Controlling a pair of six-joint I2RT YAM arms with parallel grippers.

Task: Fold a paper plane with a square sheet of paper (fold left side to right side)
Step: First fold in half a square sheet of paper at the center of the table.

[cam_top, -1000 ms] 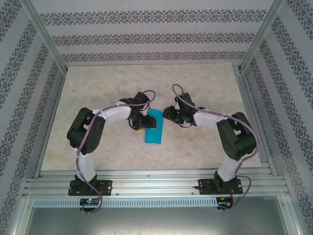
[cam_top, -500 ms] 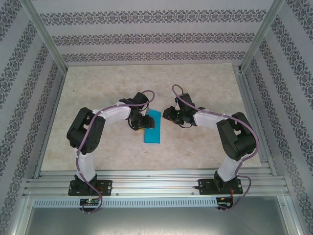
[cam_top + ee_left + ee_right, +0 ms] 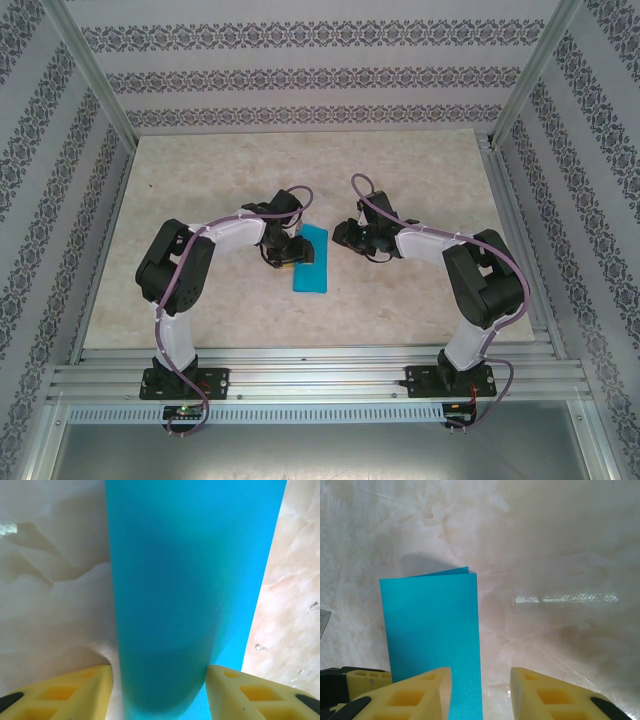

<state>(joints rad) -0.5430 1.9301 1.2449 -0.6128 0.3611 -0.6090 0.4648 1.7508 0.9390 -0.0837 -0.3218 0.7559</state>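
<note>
The square sheet of paper (image 3: 312,264) lies folded in half on the table as a narrow cyan rectangle, not a paper plane. My left gripper (image 3: 291,251) sits low at its left edge. In the left wrist view the paper (image 3: 190,570) bulges in a rounded fold between the yellow fingers of the left gripper (image 3: 159,670). The right finger touches the fold and the left finger stands a little off it. My right gripper (image 3: 345,237) is at the paper's right side. In the right wrist view the right gripper (image 3: 480,671) is open, and the paper's (image 3: 432,625) right edge runs between its fingers.
The table (image 3: 200,190) has a pale marbled top with free room all round the paper. Aluminium rails (image 3: 320,375) run along the near edge by the arm bases. Patterned walls and two slanted posts (image 3: 95,75) close in the sides and back.
The left gripper's jaws have narrowed a little around the paper's fold, and the paper has shifted very slightly left. The right arm has stayed still.
</note>
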